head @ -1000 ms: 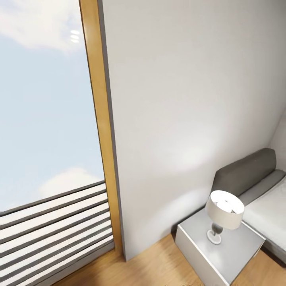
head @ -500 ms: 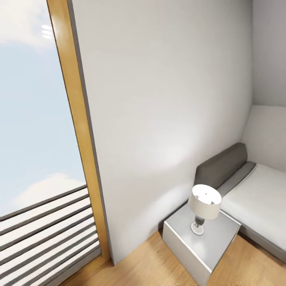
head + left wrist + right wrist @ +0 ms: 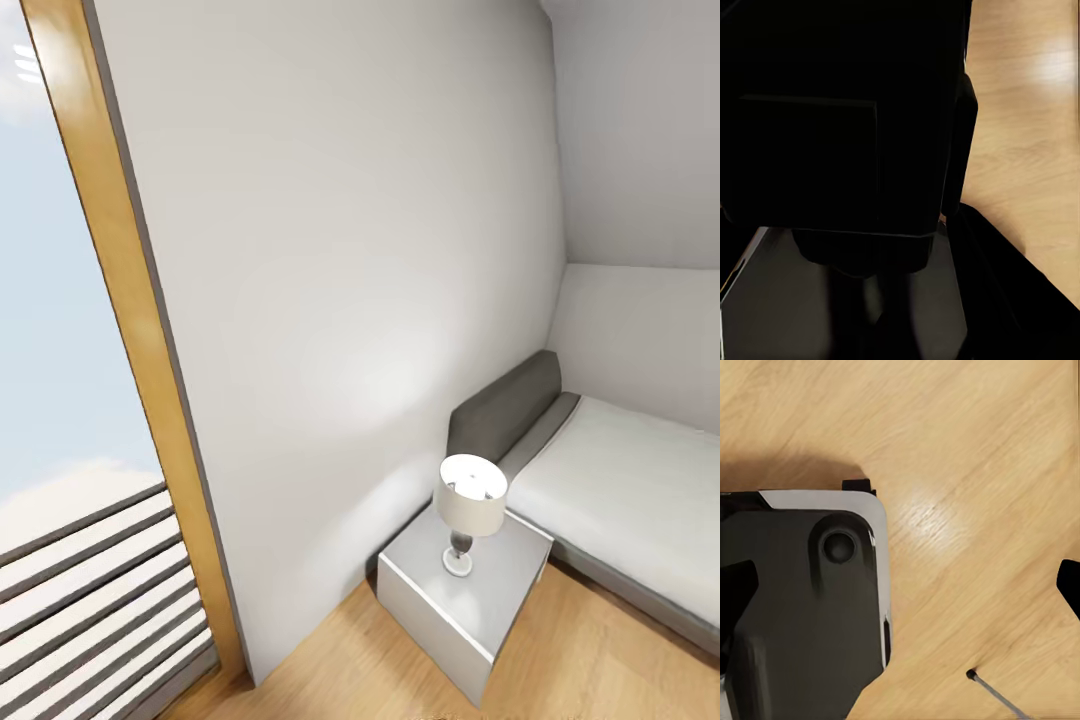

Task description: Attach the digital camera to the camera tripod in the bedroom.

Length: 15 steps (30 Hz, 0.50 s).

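Robot in transit — bed (image 3: 620,490) far right, lamp (image 3: 470,510) on nightstand (image 3: 440,610) beside it — end effector states can't be told.

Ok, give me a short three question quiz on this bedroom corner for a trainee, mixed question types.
1. True or false: the white-shaded table lamp stands on the grey-framed white bed.
2. What lies directly under the white cube nightstand? A carpet, B light wood floor, C tiles.
3. Fill in: the wooden-framed window is on the head view's ____ side.

Key: 1 false; 2 B; 3 left.
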### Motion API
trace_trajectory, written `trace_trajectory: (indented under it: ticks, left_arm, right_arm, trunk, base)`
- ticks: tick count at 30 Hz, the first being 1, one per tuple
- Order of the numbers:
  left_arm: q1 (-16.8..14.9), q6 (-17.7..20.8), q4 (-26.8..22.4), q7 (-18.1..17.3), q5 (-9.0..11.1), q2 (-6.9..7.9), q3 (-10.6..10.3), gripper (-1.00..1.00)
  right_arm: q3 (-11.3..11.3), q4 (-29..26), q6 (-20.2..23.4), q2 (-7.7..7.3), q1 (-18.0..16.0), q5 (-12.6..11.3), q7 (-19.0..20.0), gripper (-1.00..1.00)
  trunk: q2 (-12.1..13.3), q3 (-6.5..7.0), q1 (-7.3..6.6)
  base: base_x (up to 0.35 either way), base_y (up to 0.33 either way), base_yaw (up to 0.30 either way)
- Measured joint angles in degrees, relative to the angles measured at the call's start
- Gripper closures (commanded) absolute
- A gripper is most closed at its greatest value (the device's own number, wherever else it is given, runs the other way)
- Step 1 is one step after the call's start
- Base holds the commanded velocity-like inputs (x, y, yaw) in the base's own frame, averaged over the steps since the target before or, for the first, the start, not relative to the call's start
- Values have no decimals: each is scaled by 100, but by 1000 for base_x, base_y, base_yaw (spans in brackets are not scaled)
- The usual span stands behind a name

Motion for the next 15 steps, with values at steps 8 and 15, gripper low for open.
trace_trajectory:
  ticks: [8,15]
  left_arm:
    - [0,9,1,11,19,23,4,100]
    - [-1,-15,2,337,-1,11,-3,100]
  right_arm:
    - [-14,-3,-6,33,0,-2,-7,-100]
    - [29,-8,-6,77,0,46,-3,-100]
  trunk:
    - [0,1,0]
    - [0,1,0]
  base:
    - [0,0,-294]
    - [0,0,-294]
